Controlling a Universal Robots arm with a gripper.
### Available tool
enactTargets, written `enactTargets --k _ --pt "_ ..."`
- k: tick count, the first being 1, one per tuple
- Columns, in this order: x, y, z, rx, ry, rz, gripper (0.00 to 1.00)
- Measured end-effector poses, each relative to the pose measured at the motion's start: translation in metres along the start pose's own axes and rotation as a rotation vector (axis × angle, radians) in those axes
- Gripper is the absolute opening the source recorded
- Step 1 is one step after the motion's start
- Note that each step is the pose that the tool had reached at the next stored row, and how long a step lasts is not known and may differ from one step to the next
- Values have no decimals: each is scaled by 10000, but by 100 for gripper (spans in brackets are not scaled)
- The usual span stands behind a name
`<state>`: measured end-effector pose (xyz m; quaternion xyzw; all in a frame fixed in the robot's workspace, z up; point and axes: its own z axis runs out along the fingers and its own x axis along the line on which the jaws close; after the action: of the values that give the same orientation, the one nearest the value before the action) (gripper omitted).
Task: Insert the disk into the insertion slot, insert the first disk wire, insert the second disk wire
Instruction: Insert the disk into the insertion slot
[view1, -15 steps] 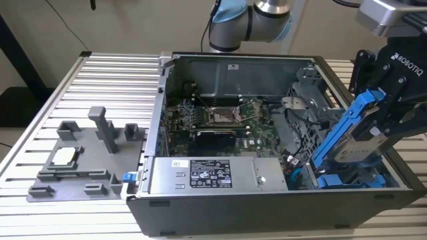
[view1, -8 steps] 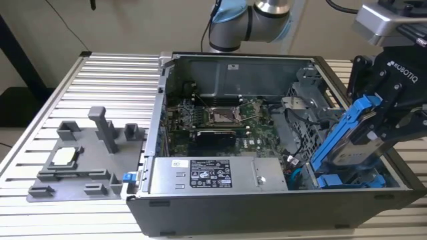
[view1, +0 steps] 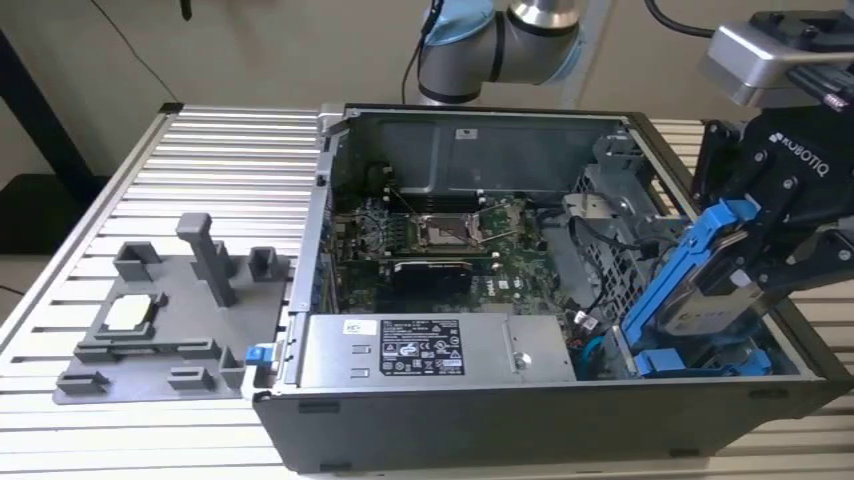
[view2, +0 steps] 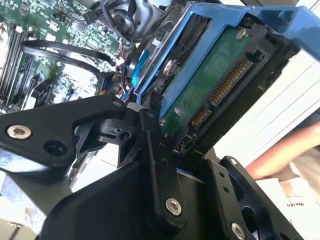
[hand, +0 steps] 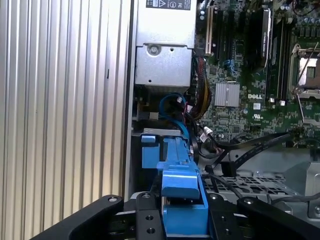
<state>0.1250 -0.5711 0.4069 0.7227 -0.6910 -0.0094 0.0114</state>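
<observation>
The disk (view1: 703, 300), a silver drive in a bright blue carrier, hangs tilted over the computer case's drive bay (view1: 747, 345) at the exterior view's right. My gripper (view1: 781, 235) is shut on it, its black fingers (view2: 150, 150) clamping the carrier's sides. In the second wrist view the disk's green circuit board and connectors (view2: 215, 85) face the camera. The blue carrier's end (hand: 182, 197) sits between the fingers in the first wrist view. Below it a second blue-fronted carrier (hand: 150, 150) sits in the bay. A blue wire (hand: 175, 107) and black wires (hand: 250, 147) lie loose beside the bay.
The open case (view1: 320, 250) lies on a ribbed metal table (view1: 214, 160), with the motherboard (view1: 441, 235) in the middle and the power supply (view1: 414, 350) at the front. A grey fixture (view1: 174, 310) stands at the exterior view's left. A pinkish shape like a person's arm (view2: 282, 152) shows beyond the disk.
</observation>
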Motion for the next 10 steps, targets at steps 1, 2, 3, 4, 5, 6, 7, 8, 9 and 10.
enactTargets --k 1,2,3,4,5,6,7,8,9,10 --pt "0 0 16 -1 3 1 33" --pt "-1 -2 33 -1 1 0 33" --pt "0 -5 45 -16 -6 -4 33" --pt "0 -7 46 -33 -11 -6 33" --pt "0 -8 44 -47 -10 -6 33" --pt "0 -9 38 -66 -13 -6 33" --pt "0 -11 25 -92 -23 -7 33" --pt "0 -12 3 -124 -21 -6 33" --pt "1 -15 -23 -158 -21 -5 33" --pt "1 -21 -48 -192 -24 -5 33"
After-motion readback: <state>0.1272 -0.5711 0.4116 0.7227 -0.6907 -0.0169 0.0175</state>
